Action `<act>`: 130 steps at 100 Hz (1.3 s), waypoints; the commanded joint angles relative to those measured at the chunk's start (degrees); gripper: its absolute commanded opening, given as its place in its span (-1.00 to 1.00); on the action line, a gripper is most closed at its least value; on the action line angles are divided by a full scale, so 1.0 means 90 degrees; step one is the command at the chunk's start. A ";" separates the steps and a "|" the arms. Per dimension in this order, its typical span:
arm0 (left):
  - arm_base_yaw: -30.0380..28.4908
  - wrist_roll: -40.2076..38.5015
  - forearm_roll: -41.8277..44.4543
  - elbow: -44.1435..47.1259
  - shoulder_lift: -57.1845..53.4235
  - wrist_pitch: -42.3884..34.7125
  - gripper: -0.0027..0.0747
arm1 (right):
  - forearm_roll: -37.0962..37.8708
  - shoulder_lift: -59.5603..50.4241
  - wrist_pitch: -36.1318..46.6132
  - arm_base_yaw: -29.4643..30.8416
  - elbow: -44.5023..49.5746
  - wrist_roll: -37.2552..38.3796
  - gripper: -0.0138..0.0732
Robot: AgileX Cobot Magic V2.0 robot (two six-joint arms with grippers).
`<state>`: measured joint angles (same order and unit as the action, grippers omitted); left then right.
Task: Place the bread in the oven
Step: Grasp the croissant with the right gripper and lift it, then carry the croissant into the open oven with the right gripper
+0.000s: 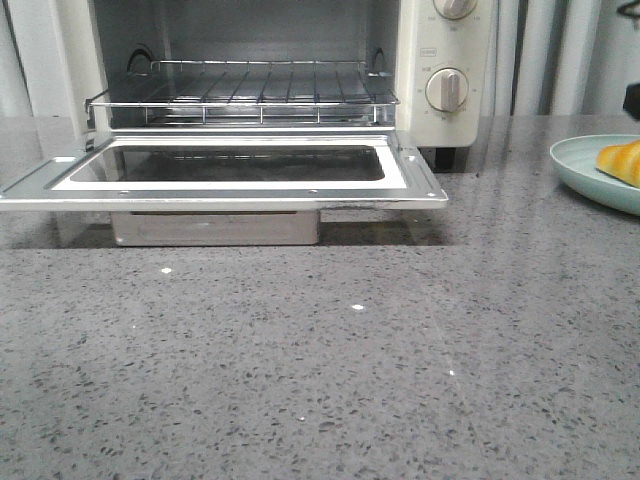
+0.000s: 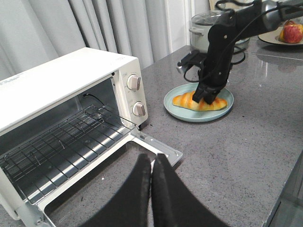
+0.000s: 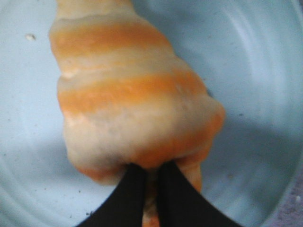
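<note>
The bread, a golden roll with cream stripes, lies on a pale blue plate to the right of the oven. My right gripper is shut on the bread's middle, its black fingers pinching a fold of it. The left wrist view shows the right gripper coming down on the bread from above. The cream-white oven stands with its glass door dropped flat and its wire rack bare. My left gripper is shut on nothing, in front of the door's right corner.
The front view shows only the left part of the plate, at its right edge. A lidded steel pot and a plate with an apple stand behind the blue plate. Grey curtains hang behind the oven. The counter edge runs at the right.
</note>
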<state>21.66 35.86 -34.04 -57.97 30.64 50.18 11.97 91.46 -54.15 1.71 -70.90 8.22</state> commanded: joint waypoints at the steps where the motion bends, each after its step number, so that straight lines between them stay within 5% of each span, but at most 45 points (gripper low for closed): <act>1: -0.0005 -0.0054 -0.0183 -0.0190 0.0046 -0.0445 -0.99 | 0.0152 -0.0730 0.0213 0.0000 -0.0480 -0.0075 -0.84; 23: -0.0005 -0.0054 0.0045 -0.0190 0.0046 -0.0532 -0.99 | 0.0115 -0.1881 -0.0422 -0.0528 -0.1249 -0.0377 -0.84; 43: -0.0005 -0.0054 0.0271 -0.0190 0.0046 -0.0837 -0.99 | -0.0041 -0.2477 -0.0783 -0.1782 -0.1461 -0.0587 -0.84; 77: -0.0005 -0.0054 0.0268 -0.0190 0.0046 -0.0979 -0.99 | -0.0237 -0.1866 0.0837 -0.4221 -0.1561 -0.1323 -0.84; 130: -0.0005 -0.0054 0.0230 -0.0190 0.0046 -0.0979 -0.99 | 0.0815 0.1141 0.0913 -0.4386 -0.3699 -0.1441 -0.84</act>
<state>21.66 35.86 -30.17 -57.97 30.64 45.87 14.90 101.83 -49.36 -37.71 -99.92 -4.35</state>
